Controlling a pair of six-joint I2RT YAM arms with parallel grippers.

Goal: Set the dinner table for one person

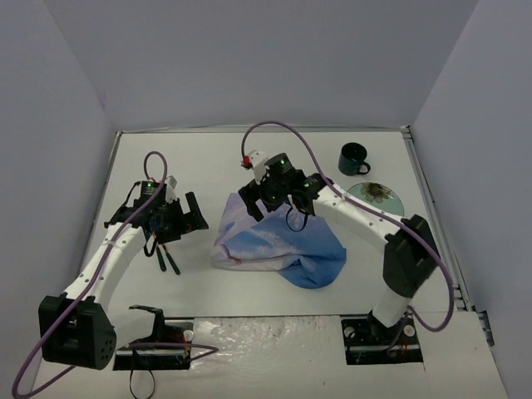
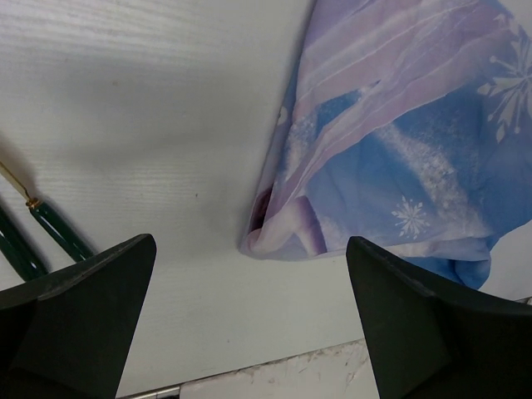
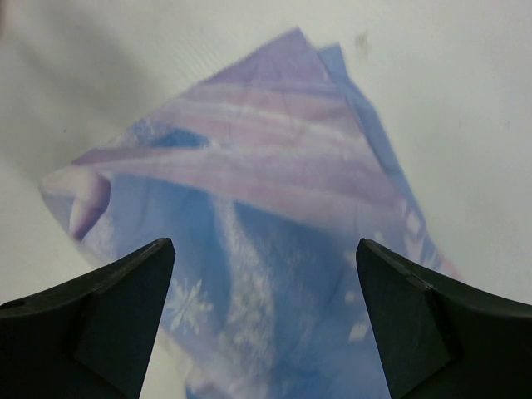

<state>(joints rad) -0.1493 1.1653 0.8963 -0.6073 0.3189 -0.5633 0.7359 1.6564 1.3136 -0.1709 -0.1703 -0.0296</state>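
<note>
The dinner table [image 1: 191, 158] looks matte, the cloth [image 1: 283, 241] soft.

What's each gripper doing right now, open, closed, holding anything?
Left gripper: open, holding nothing.
Right gripper: open, holding nothing, above the blue cloth.

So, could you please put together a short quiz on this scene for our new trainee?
1. True or false: the dark green mug stands on the round pale patterned plate.
2. Which tool hangs over the crumpled blue snowflake-printed cloth? A. left tool B. right tool C. neither
3. Fill in: the green-handled cutlery lies on the matte white tabletop beside the ___ arm.
Key: 1 false; 2 B; 3 left.
</note>
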